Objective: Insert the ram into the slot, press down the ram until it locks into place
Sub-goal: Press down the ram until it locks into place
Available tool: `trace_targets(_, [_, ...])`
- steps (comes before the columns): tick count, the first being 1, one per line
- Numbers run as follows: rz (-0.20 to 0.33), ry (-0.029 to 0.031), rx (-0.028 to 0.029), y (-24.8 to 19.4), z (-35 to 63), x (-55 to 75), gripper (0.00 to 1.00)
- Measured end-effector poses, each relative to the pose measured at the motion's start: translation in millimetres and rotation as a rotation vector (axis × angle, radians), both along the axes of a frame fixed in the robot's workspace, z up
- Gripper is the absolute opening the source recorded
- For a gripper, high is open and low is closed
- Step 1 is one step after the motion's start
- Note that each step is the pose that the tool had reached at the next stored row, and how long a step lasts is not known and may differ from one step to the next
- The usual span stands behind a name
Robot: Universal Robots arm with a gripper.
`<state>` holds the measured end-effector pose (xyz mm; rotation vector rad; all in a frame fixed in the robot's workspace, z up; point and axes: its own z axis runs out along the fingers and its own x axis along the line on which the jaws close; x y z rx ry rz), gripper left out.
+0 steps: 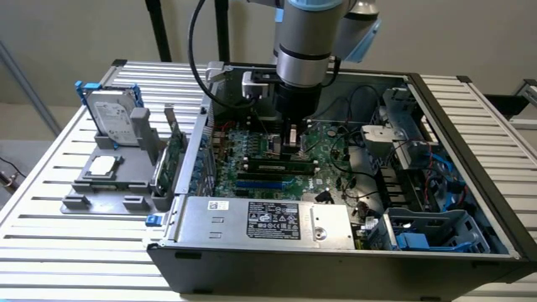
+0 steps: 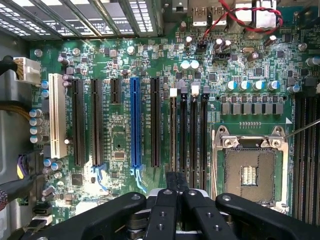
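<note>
The ram (image 1: 277, 167) already stands on edge in the slot (image 2: 173, 92), in the bank of black sockets between the blue slot (image 2: 135, 122) and the processor socket (image 2: 249, 172). So I judge the insertion done. I cannot tell whether the end clips have snapped in, so the press-down may be unfinished.

Going from the exterior view's left, the desk (image 1: 50, 251) carries one grey fixture (image 1: 109, 182). One hard drive (image 1: 113, 116) is propped in it, and one expansion card (image 1: 175, 160) stands at its side. Next comes the one open computer case (image 1: 336, 264), with the arm reaching down into its middle.

The end effector (image 1: 291, 139) is above the board, over the stick. In the wrist view the end effector (image 2: 176, 182) has its fingers drawn narrow, and I see nothing between them. They sit over one end of the ram's top edge (image 2: 173, 135), but I cannot tell whether they touch it.

My count is:
- one ram
- four black memory slots in this bank, three of them bare
- one blue slot
- one white slot (image 2: 57, 115)
- one processor socket

A second bank lies beyond the socket, cut off at the frame edge, so I leave it uncounted.
</note>
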<state>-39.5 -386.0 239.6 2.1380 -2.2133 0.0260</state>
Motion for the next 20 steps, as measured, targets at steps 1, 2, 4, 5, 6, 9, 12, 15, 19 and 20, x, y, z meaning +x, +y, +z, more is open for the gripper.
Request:
trace_targets(1, [0.000,-0.0003,0.0000,0.4,-1.0,0.0,0.11])
trace_targets(2, [0.000,-0.0006,0.0001,0.8,-2.1,0.1,0.11])
trace_targets(4, [0.000,-0.0007,0.0000,1.2,-4.3,0.1,0.11])
trace_targets(5, [0.000,-0.0008,0.0000,1.3,-5.4,0.0,0.11])
trace_targets(6, [0.000,-0.0008,0.0000,1.4,-6.7,0.0,0.11])
trace_targets(9, [0.000,-0.0005,-0.0011,1.4,-10.4,0.0,0.11])
trace_targets(12, [0.000,-0.0006,-0.0005,1.7,-13.4,0.0,0.11])
trace_targets(15, [0.000,-0.0008,0.0002,2.0,-5.3,0.3,0.11])
trace_targets(19, [0.000,-0.0004,0.0002,1.9,12.2,1.9,0.11])
trace_targets(20, [0.000,-0.0001,-0.0001,1.9,13.8,1.9,0.11])
